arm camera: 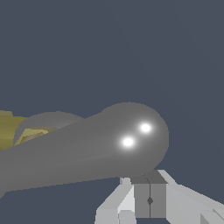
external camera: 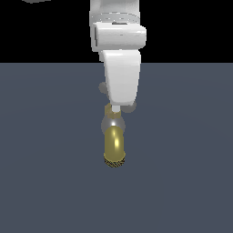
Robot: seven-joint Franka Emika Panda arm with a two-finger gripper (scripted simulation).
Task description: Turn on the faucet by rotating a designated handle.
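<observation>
Hanging straight over the faucet [external camera: 114, 136], the gripper [external camera: 116, 109] hides most of the handle [external camera: 131, 107].
Brass spout curves toward the near side from a grey collar, mid-floor [external camera: 45, 182]. In the wrist view a shiny grey handle bulb [arm camera: 131, 138] sits just beside the white fingers [arm camera: 148, 199], which look closed together.

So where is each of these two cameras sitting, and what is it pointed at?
Exterior view: off the arm, facing the faucet spout-on across the grey floor; the white arm descends onto it from above.
Wrist view: on the wrist, right beside the handle, whose rounded bulb lies across the middle of the picture; pincer fingers show below.
Shared: handle, brass faucet, pincer.
</observation>
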